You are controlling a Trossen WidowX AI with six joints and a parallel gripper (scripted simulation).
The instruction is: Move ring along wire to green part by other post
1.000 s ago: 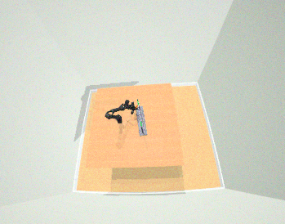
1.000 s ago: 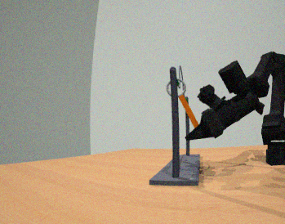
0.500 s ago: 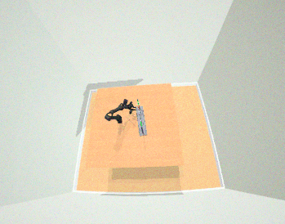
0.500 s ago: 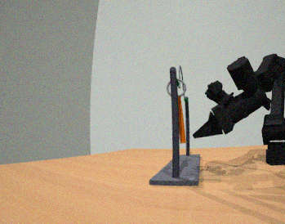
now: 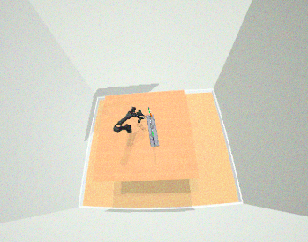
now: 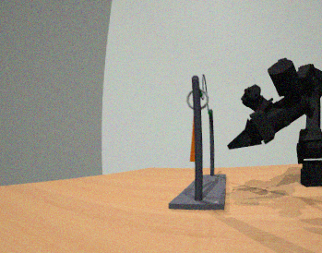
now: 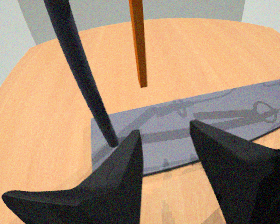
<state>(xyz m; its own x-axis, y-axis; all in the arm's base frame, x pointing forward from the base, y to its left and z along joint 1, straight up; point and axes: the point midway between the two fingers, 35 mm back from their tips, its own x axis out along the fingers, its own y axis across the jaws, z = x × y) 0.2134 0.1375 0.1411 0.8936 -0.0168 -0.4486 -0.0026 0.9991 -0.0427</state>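
Observation:
The ring (image 6: 187, 99) hangs at the top of the nearer post (image 6: 198, 157) in the exterior view. Its orange handle (image 5: 151, 116) (image 6: 192, 148) (image 7: 138, 50) hangs down freely, close to a post (image 7: 83, 70) in the wrist view. The wire (image 6: 204, 88) is thin there; its contact with the ring is too small to tell. Green (image 5: 148, 109) (image 6: 209, 112) shows at the wire's ends. My gripper (image 5: 144, 117) (image 6: 229, 147) (image 7: 165, 126) is partly open and empty, on the robot's side of the handle and apart from it.
The grey base (image 5: 155, 140) (image 6: 214, 198) (image 7: 103, 130) carries both posts on the wooden table (image 5: 125, 168) (image 6: 108, 212) (image 7: 41, 115). The farther post (image 6: 211, 148) stands behind the nearer one. Shadows of the arm and wire lie across the base and table.

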